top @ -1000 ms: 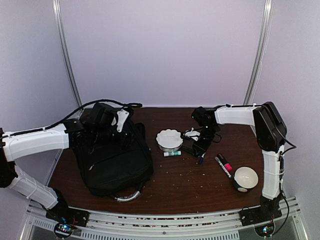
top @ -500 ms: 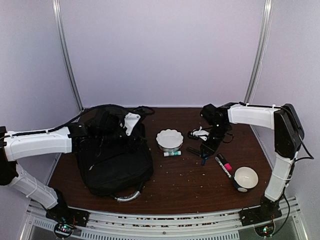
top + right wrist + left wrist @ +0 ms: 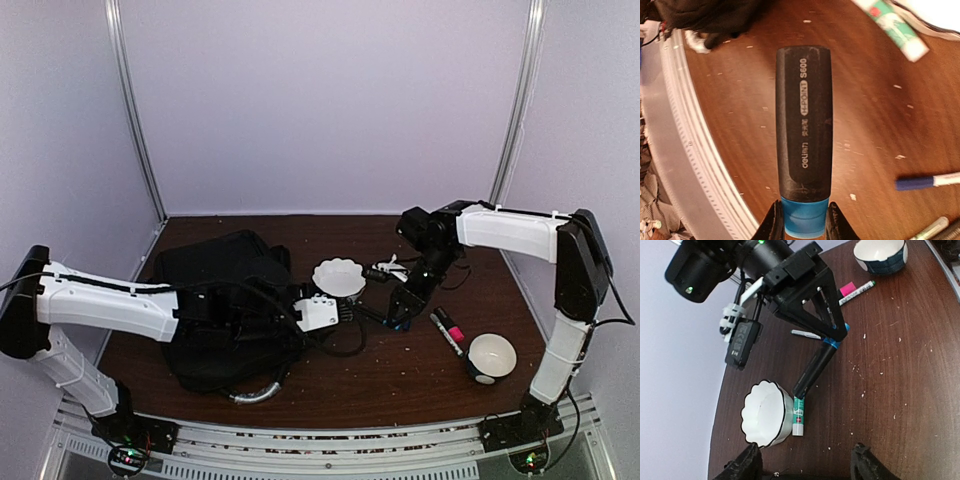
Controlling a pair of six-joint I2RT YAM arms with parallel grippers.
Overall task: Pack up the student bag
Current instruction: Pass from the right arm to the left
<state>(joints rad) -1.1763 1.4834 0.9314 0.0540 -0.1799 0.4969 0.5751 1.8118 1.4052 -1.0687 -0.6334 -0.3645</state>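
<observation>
Right gripper (image 3: 805, 220) pinches the blue end of a black highlighter (image 3: 804, 125), near the bench's middle. Left gripper (image 3: 807, 462), jaws wide and empty, has swung off the student bag (image 3: 205, 275), which lies by the left edge.

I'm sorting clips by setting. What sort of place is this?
Probably a robot-lab test cell: pale panels enclose a brown table, both arms are bolted to a metal rail, and the student bag and the highlighter in the right pincer look staged.
</observation>
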